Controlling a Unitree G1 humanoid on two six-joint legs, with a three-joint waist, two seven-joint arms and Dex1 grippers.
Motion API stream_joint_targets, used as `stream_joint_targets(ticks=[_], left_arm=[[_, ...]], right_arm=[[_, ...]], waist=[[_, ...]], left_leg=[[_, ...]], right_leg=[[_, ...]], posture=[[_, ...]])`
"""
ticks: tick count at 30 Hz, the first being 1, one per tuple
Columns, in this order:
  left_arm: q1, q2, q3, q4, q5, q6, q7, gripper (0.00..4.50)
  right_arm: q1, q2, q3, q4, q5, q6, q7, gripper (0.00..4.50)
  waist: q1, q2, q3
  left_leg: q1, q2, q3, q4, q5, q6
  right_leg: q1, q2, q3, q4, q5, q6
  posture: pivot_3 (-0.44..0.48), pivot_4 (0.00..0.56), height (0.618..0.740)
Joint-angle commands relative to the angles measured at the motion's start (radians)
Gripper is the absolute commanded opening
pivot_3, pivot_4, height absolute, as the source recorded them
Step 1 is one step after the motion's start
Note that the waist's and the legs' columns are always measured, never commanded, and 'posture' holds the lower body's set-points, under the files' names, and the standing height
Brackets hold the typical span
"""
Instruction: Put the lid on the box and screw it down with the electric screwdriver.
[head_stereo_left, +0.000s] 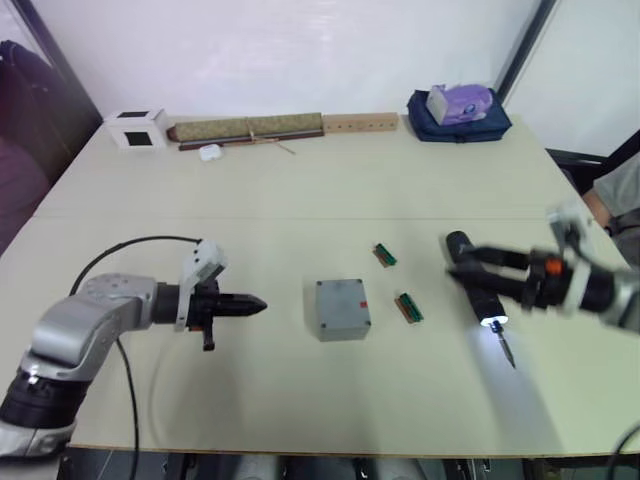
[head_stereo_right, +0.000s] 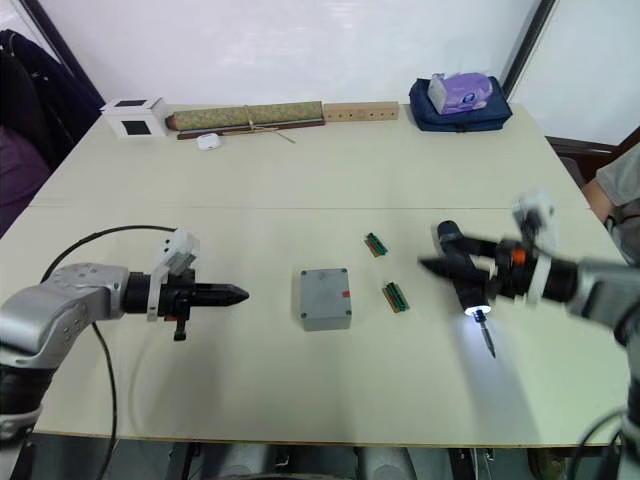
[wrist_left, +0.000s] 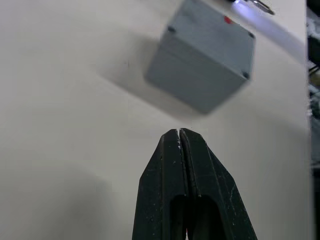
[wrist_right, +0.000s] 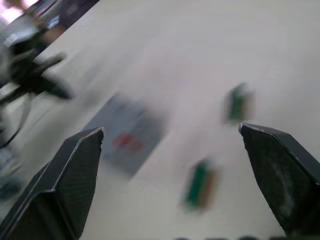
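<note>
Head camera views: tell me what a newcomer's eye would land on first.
The electric screwdriver lies on the table's right side with its tip glowing white, and the right tool is open and empty above its black body. At the centre sits the grey box with its lid on. The left tool, shut, points at the box from the left.

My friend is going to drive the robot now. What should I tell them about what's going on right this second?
Left gripper: shut, empty, pointing at the box from beside it, apart from it.
Right gripper: open and empty above the electric screwdriver, which lies on the table with its tip lit and its bit pointing at the near edge.
Box: mid-table, the lid already on top.
Two green circuit boards lie between box and screwdriver.
Done: lid placed.
Left: grip the screwdriver and drive the screws; whether any are in, I cannot tell.
</note>
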Motion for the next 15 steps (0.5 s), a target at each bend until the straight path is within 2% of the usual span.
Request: stream_joint_targets(ticks=[1, 4, 6, 10, 15], left_arm=[[0.104, 0.011, 0.032, -0.166, -0.106, 0.069, 0.019, 0.00], [0.189, 0.024, -0.008, -0.233, -0.082, 0.044, 0.036, 0.00], [0.225, 0.031, -0.007, -0.253, -0.095, 0.053, 0.043, 0.00], [0.287, 0.051, -0.011, -0.269, -0.091, 0.039, 0.044, 0.00], [0.301, 0.053, -0.036, -0.250, -0.060, -0.008, 0.051, 0.00]], right_arm=[[0.231, -0.019, 0.015, -0.166, -0.018, -0.075, 0.080, 4.46], [0.400, -0.054, 0.093, -0.207, -0.129, -0.188, 0.133, 4.46], [0.461, -0.070, 0.116, -0.208, -0.175, -0.247, 0.151, 4.46], [0.480, -0.060, 0.114, -0.177, -0.178, -0.292, 0.154, 4.46], [0.474, -0.065, 0.125, -0.161, -0.178, -0.315, 0.149, 4.46]], waist=[[-0.003, -0.003, -0.002], [-0.011, -0.003, -0.002], [-0.014, -0.003, -0.002], [-0.015, -0.004, -0.003], [-0.009, -0.005, -0.003]], left_leg=[[0.002, 0.000, 0.000, 0.000, 0.000, 0.000], [0.002, 0.000, 0.000, 0.000, 0.000, 0.000], [0.004, 0.001, 0.000, 0.000, 0.000, 0.000], [0.005, 0.001, 0.001, 0.000, 0.000, -0.001], [0.005, 0.001, 0.001, 0.000, 0.000, -0.001]], right_leg=[[0.002, 0.000, 0.000, -0.001, 0.000, 0.000], [0.003, 0.000, 0.000, -0.001, 0.000, 0.000], [0.003, 0.001, 0.001, 0.000, 0.000, 0.000], [0.003, 0.004, 0.001, 0.000, -0.002, -0.003], [0.004, 0.004, 0.001, 0.000, -0.002, -0.004]], posture=[[0.000, 0.150, 0.740], [0.000, 0.150, 0.740], [0.000, 0.150, 0.740], [0.000, 0.150, 0.740], [0.000, 0.150, 0.740]])
